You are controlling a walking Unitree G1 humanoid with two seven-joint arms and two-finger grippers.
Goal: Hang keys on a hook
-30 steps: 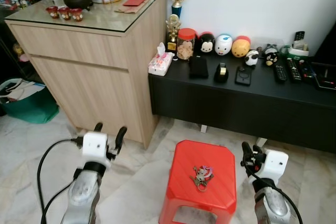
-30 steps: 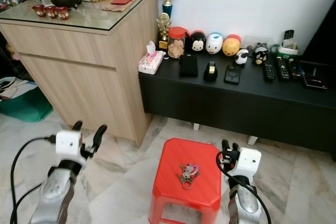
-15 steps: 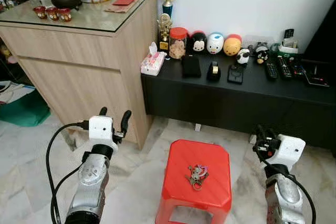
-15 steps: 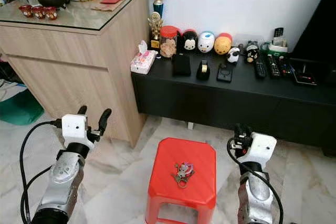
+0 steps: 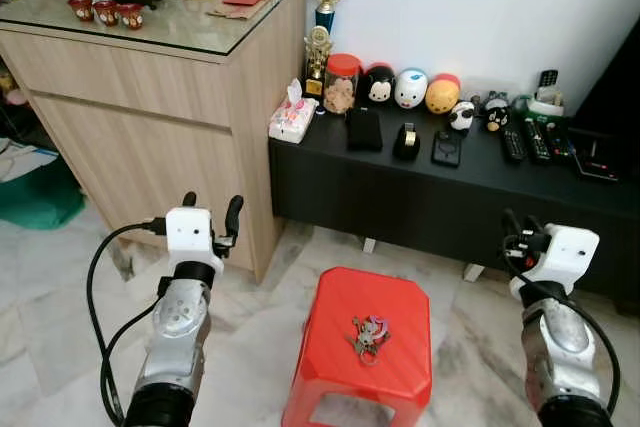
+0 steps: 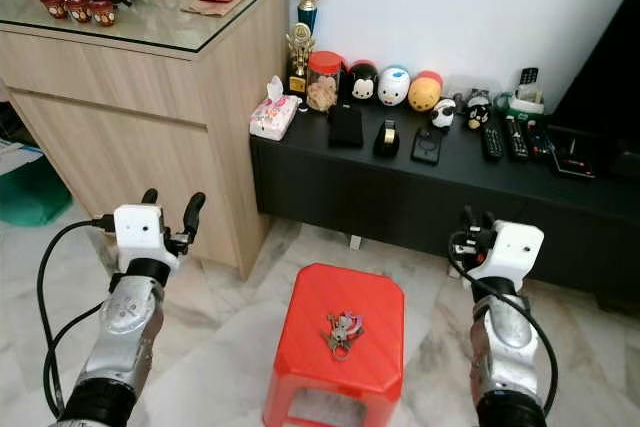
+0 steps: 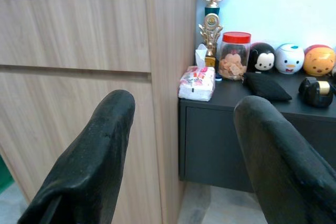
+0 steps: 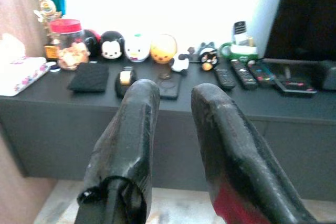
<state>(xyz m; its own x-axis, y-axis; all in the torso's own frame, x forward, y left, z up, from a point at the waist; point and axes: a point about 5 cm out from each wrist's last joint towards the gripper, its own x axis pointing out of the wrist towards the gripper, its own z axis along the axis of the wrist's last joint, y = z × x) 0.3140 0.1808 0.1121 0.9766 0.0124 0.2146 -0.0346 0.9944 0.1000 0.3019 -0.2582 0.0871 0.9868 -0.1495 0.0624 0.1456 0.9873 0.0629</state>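
A bunch of keys with a pink fob lies in the middle of the seat of a red plastic stool on the marble floor. My left gripper is raised to the left of the stool, in front of the wooden cabinet. Its fingers stand wide apart and hold nothing, so it is open. My right gripper is raised to the right of the stool, before the black console. Its fingers are a small gap apart with nothing between them.
A tall wooden cabinet with a glass top stands at the left. A low black console runs along the wall and carries a tissue pack, a jar, round plush toys and remotes. A green bag sits at the far left.
The camera has shifted, so the whole scene sits differently. Both grippers have risen relative to the stool, and the right one has moved away to the right. The keys lie where they were.
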